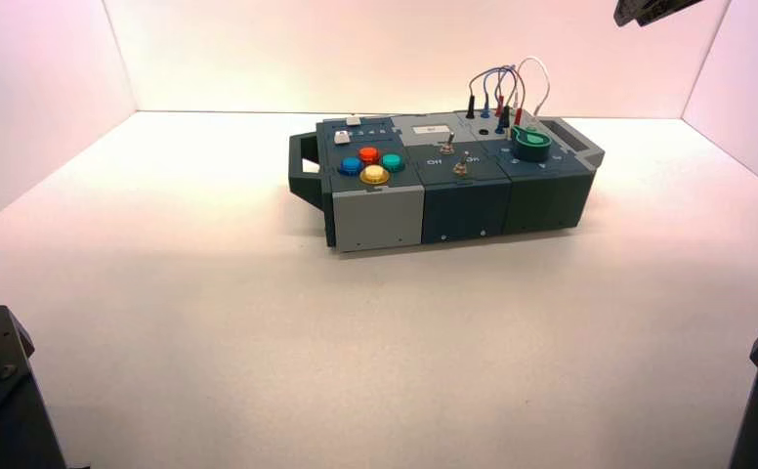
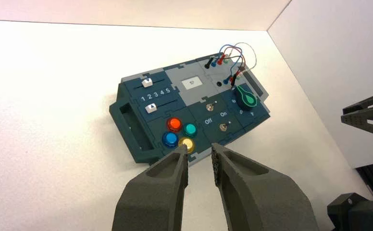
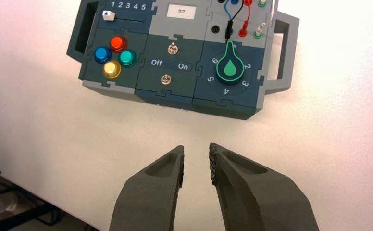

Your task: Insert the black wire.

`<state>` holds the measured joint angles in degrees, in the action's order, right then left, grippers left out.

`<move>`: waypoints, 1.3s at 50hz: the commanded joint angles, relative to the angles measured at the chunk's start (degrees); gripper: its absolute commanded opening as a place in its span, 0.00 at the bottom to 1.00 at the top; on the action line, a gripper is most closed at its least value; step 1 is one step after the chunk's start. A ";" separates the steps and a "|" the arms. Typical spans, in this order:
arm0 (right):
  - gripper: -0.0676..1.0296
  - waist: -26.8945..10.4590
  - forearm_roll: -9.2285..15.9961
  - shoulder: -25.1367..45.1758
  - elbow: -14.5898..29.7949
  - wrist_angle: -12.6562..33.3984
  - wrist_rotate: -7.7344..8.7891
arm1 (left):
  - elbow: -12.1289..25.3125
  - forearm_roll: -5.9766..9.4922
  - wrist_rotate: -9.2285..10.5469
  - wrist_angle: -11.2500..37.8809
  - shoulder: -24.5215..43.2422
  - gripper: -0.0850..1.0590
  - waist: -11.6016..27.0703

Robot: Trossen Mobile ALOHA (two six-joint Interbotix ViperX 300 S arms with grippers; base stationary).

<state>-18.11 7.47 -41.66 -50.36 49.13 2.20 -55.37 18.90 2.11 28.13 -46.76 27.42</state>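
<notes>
While round black plugs cross slim wires (image 3: 239, 13), left fingers (image 2: 201, 148) apart, right fingers (image 3: 197, 148) apart

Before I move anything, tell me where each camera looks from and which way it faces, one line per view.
High view: above and behind the arms, facing down at the box; dark arm parts at both lower corners, a dark piece at the upper right.
Left wrist view: on the left arm, facing the box; left gripper in front, right gripper farther off.
Right wrist view: on the right arm, facing the box from above; right gripper in front.
Both wrist views share the green knob and four coloured buttons.
</notes>
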 commanded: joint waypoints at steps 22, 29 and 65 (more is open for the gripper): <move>0.34 -0.18 0.09 -0.35 0.70 -0.26 0.09 | 0.70 0.09 0.09 -0.53 0.00 0.33 0.26; 0.34 -0.18 0.18 -0.35 0.79 -0.18 0.09 | 0.70 0.09 0.09 -0.53 0.00 0.33 0.26; 0.36 -0.18 0.09 10.90 9.40 -0.70 0.00 | 1.76 0.09 0.09 -0.26 0.70 0.33 -0.26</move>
<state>-18.11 7.47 -31.90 -43.42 49.13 2.20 -55.37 18.90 2.11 28.13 -46.23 27.42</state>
